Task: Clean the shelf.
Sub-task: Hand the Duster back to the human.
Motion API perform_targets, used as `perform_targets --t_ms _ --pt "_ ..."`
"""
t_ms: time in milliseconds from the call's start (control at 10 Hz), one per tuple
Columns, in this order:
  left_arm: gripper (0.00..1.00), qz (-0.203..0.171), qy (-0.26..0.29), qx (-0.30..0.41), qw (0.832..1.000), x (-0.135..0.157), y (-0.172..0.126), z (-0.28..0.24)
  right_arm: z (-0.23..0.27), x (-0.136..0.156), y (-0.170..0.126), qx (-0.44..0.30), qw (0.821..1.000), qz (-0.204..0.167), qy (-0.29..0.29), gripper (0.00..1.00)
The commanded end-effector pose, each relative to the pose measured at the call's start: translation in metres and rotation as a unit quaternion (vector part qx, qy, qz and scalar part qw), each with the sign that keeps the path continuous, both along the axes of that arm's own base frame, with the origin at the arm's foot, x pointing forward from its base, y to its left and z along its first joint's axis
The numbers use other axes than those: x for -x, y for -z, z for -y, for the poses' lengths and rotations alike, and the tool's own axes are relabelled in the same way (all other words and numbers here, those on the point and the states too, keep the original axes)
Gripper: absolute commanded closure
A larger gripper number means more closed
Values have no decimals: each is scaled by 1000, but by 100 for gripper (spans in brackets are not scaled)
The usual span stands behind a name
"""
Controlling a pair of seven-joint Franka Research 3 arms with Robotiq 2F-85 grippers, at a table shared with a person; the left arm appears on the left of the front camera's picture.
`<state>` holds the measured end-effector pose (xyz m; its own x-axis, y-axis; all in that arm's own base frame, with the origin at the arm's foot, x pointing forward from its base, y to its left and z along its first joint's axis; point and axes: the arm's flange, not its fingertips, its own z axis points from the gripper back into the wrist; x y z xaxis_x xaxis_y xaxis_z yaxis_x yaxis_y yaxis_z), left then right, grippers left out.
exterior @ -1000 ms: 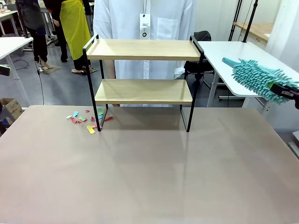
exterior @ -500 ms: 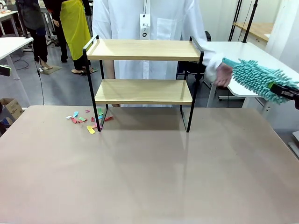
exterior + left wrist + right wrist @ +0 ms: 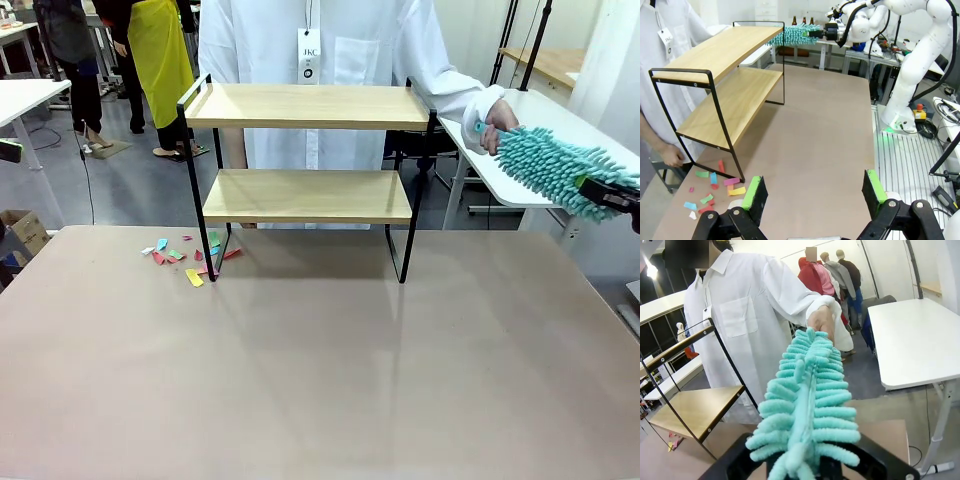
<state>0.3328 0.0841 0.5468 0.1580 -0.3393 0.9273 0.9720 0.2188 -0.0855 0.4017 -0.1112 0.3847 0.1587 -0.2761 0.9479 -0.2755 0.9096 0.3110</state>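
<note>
Item: shelf [image 3: 305, 150], paper scraps [image 3: 190, 260] at its foot.
Our right gripper [image 3: 618, 196] clamps a duster [image 3: 550, 165], tip in the person's hand [image 3: 497, 127]; our left gripper [image 3: 812, 192] gapes wide.

A person's hand [image 3: 497, 128] grips the teal duster [image 3: 552, 170] beside the shelf [image 3: 305, 150].

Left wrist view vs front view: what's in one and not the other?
Left wrist alone: the left gripper, open above the brown table, and the white right arm from base to wrist.
Front alone: the person's hand gripping the far tip of the teal duster.
Both: the shelf, both boards bare, the coloured paper scraps on the table by one of its legs, and the person in the white coat behind it.
</note>
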Motion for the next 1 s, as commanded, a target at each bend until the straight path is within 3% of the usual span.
perform_targets --t_ms 0,300,400,500,600,700,800,900 --pt "0 14 3 15 1000 -1 -2 1 1 1 -5 -3 1000 -4 -4 84" --pt "0 14 3 15 1000 -1 -2 1 1 1 -5 -3 1000 -4 -4 84" --pt "0 14 3 15 1000 -1 -2 1 0 0 0 0 1000 0 0 28" --pt "0 14 3 15 1000 -1 -2 1 0 0 -4 0 1000 -2 -3 27" --pt "0 14 3 15 1000 -1 -2 1 1 5 -9 0 1000 -3 -6 0" --pt "0 14 3 15 1000 -1 -2 1 2 7 -18 -6 1000 -3 -7 23" --pt "0 14 3 15 1000 -1 -2 1 6 9 -31 -21 1000 0 -7 0" --pt "0 14 3 15 1000 -1 -2 1 13 14 -48 -41 999 12 -4 0"
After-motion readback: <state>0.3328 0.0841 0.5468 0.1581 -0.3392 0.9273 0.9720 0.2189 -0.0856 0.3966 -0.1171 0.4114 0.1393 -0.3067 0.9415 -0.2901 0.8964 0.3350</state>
